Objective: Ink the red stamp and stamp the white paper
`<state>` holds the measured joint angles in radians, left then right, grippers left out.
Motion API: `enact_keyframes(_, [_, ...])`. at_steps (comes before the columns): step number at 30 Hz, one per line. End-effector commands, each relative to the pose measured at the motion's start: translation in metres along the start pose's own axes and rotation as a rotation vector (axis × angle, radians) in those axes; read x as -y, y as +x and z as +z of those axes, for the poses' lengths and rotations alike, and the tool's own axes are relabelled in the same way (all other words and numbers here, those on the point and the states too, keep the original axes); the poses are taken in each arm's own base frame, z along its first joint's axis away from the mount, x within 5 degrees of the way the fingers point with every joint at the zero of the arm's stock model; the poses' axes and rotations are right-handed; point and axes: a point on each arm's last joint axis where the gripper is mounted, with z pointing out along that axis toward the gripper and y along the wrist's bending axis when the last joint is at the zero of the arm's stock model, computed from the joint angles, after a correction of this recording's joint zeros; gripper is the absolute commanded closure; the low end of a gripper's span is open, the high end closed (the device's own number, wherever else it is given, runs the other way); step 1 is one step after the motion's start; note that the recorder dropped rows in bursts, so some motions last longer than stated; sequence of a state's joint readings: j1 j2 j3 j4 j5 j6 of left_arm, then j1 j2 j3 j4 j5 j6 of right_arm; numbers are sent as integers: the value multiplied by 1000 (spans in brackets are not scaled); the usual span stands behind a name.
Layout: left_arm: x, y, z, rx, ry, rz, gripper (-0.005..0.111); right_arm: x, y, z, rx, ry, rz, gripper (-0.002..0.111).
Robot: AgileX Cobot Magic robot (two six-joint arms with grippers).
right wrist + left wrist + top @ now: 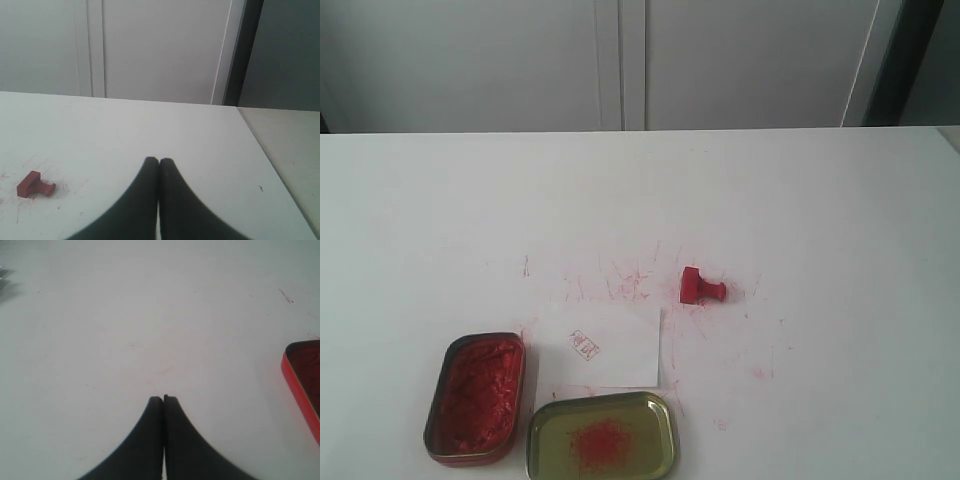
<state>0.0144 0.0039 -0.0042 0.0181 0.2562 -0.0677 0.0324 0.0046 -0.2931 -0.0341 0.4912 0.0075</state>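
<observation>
One stamp [34, 185] apart from right gripper [159, 160]

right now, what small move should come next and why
Probably none, just hold still: the white paper already bears its red print, the red stamp lies on its side right of it, and the right tool is shut on nothing.

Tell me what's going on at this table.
Nothing is being handled right now. The left gripper and the right gripper are both shut and empty, above the table. The red stamp lies on its side on the tabletop, apart from the white paper, which already bears a small red print. The open ink tin sits beside the paper, and the gold tray overlaps the paper's near edge.
</observation>
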Motion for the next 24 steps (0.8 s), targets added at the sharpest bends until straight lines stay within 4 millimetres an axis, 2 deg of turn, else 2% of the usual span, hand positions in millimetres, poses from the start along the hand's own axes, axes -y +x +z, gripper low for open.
enact_keyframes(1, [0,1,0,0,0,-5,107,0,6,4,30,8,-18,108])
enact_keyframes(14, [0,1,0,0,0,-5,107,-2,67,27,-107,0,-21,108])
enact_keyframes(19, [0,1,0,0,0,-5,107,-2,79,29,-143,-1,-21,108])
enact_keyframes(24, [0,1,0,0,0,-5,107,-2,80,29,-145,-1,-21,108])
